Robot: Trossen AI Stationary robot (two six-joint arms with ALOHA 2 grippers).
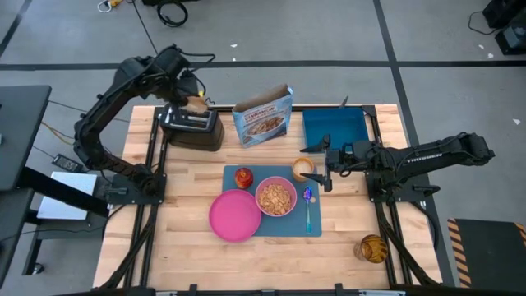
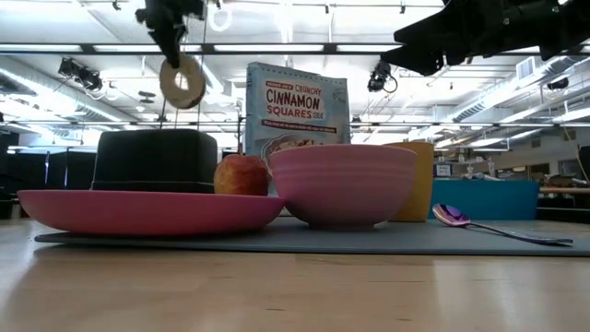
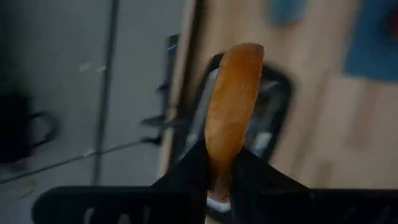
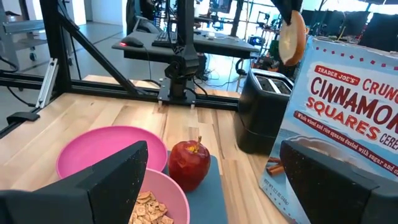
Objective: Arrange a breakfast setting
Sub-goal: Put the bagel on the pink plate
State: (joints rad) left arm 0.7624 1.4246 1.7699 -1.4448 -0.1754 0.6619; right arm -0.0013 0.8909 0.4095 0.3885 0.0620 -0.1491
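I work in a robotics lab, not a kitchen. My wooden table (image 1: 205, 255) stands on a grey concrete floor (image 1: 329, 33) with cables (image 1: 168, 10) trailing across it at eleven o'clock. Beyond the cereal box (image 2: 297, 100) the room runs deep under strip lights (image 2: 74, 48), with more benches and black metal frames (image 4: 180, 43). At four o'clock there is yellow-black hazard tape (image 1: 457, 255).

One placemat (image 1: 283, 224), one bowl (image 1: 275, 197), one plate (image 1: 234, 216), one apple (image 1: 243, 177), one cup (image 1: 303, 168), one spoon (image 1: 308, 204). One toaster (image 1: 192, 128), one cereal box (image 1: 263, 117), one blue tray (image 1: 335, 129), one bagel (image 2: 182, 81), one glass (image 1: 372, 247).
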